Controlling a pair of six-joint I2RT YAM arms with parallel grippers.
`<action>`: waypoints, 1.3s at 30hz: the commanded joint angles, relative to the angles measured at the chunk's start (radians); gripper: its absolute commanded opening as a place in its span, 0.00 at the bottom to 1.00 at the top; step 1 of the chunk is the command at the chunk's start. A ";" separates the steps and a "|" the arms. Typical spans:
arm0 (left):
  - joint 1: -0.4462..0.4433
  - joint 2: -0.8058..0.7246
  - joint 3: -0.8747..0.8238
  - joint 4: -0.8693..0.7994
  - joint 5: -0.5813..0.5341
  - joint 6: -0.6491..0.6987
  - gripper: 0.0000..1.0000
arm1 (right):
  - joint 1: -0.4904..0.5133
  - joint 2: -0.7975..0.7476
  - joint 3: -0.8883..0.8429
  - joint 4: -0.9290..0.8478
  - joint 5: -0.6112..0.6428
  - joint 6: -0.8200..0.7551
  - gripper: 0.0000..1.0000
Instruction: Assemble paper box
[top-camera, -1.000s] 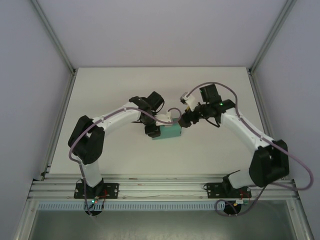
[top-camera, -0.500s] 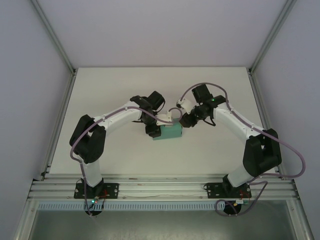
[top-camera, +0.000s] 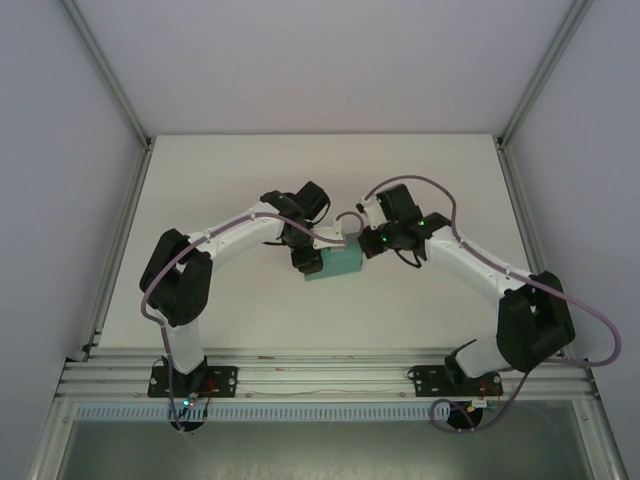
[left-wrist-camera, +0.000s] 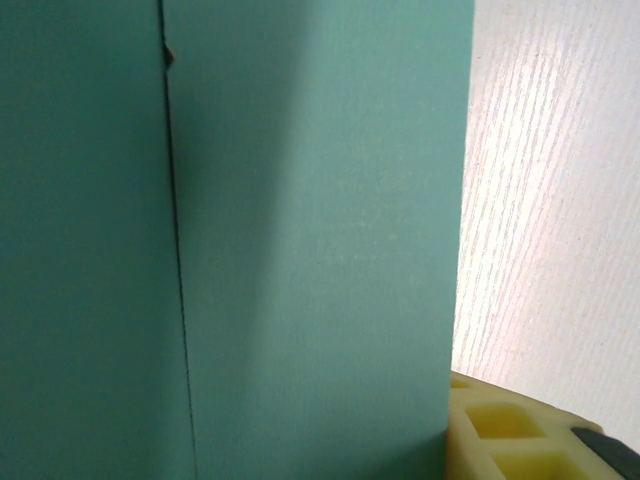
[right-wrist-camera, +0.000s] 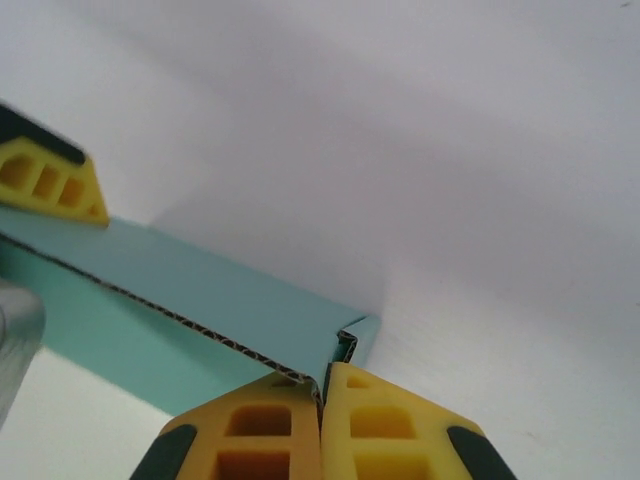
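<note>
paper box (top-camera: 338, 264): teal card, partly formed, on the desk between the two arms, near the desk's middle. a seam (left-wrist-camera: 180, 300) between two panels runs top to bottom in the left wrist view.
card build: the right wrist view shows a fluted cut edge, so it is thin corrugated card. judged light, fairly stiff across a panel, and ready to bend at the scores.
fragility: judged easy to crush or crease if squeezed across the hollow body.
surface: matte, judged to grip well against the pads.
where to hold: judged best as a pinch on a wall edge close to a corner, where the fold stiffens it.
right claw (right-wrist-camera: 322, 380): clenched on the paper box. the wall edge runs in between its two yellow pads, just beside a folded corner.
left claw (top-camera: 318, 254): at the box's left end. one yellow finger (left-wrist-camera: 505, 430) lies beside a panel and the other is hidden by card, so i cannot tell whether it is clamped or released.
right arm (top-camera: 470, 265): comes in from the right, elbow bowed outward, wrist turned toward the box's right end.
left arm (top-camera: 230, 235): stretched across from the left, wrist bent down over the box.
desk (top-camera: 420, 180): white, faint wood grain.
</note>
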 joint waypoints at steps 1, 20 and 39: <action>-0.009 0.040 0.005 0.060 0.014 -0.011 0.47 | 0.043 0.001 -0.070 0.191 0.100 0.314 0.00; -0.001 0.043 -0.001 0.056 -0.001 -0.013 0.47 | 0.077 -0.075 -0.361 0.336 0.192 0.134 0.00; 0.008 0.019 0.033 0.122 -0.002 -0.129 0.68 | 0.164 -0.035 -0.527 0.581 0.320 0.146 0.00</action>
